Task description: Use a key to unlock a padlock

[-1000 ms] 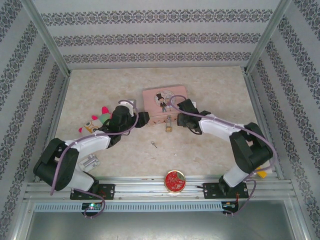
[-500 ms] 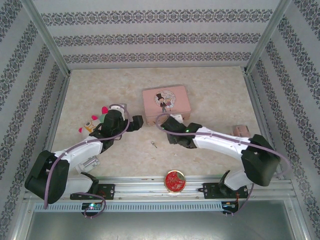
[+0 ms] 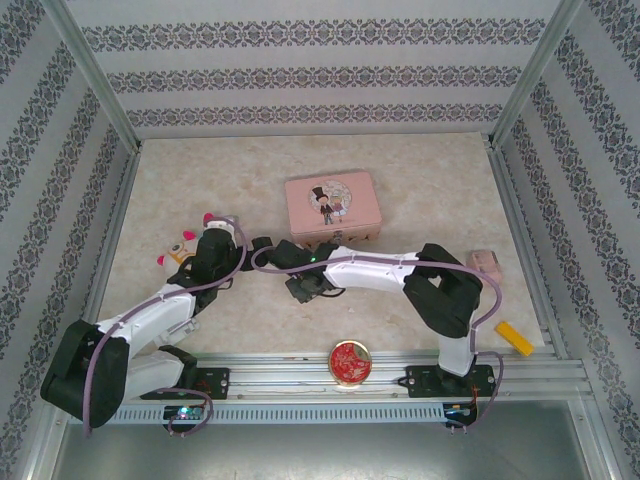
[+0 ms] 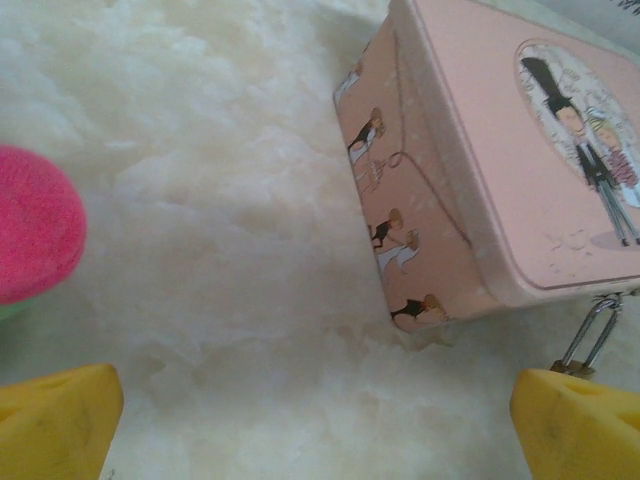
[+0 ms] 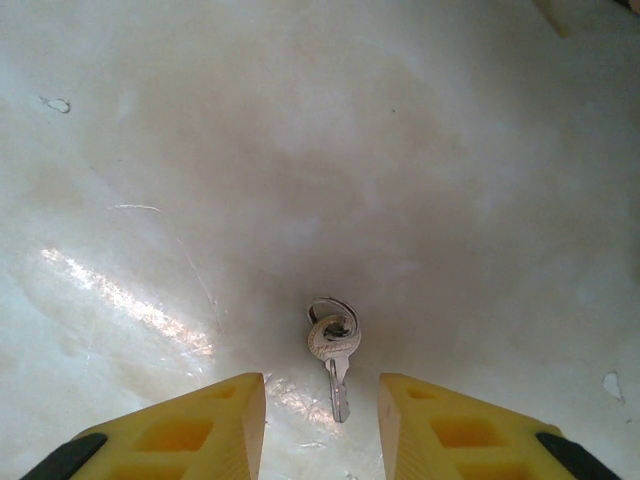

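Right tool (image 5: 320,400) moved over key (image 5: 335,355), marbled table (image 3: 200,170), patterned walls (image 3: 300,75)

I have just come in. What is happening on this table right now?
The job is to unlock a padlock with a key. The right hand hovers over the key, which lies on the table between its parted fingers, not yet gripped. The left hand is wide open near the pink tin, with the padlock at the tin's edge.
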Robot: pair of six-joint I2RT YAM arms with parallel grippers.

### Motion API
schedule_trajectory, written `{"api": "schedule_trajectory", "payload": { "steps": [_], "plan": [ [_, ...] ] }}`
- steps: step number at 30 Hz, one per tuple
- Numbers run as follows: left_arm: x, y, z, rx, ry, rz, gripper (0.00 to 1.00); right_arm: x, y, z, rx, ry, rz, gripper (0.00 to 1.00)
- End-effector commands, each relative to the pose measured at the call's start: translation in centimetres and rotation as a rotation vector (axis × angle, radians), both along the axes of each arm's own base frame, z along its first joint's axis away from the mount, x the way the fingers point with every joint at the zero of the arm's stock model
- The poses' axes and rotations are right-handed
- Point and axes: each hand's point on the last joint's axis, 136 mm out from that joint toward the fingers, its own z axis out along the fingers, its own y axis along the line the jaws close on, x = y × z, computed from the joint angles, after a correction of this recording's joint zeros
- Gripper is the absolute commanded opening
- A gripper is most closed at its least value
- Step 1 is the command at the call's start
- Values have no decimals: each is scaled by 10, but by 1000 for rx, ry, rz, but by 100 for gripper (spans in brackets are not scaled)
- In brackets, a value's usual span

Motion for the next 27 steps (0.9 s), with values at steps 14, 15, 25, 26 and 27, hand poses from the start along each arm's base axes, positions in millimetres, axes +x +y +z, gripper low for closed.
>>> {"api": "schedule_trajectory", "payload": {
  "steps": [14, 15, 25, 26, 27],
  "plan": [
    [-8, 10, -19, -10, 50, 24, 99, 17, -11, -27, -79, 20, -6, 35],
    [-9, 10, -19, -10, 50, 24, 99, 19, -11, -28, -78, 20, -12, 34],
    [-10, 12, -20, -6, 50, 27, 99, 33, -4, -33, -24, 36, -51, 32],
    [-10, 13, -20, -6, 51, 27, 99, 34, -3, -33, -19, 34, -53, 32],
    [-10, 13, -21, -6, 52, 27, 99, 35, -2, -33, -13, 34, -58, 32]
  ]
}}
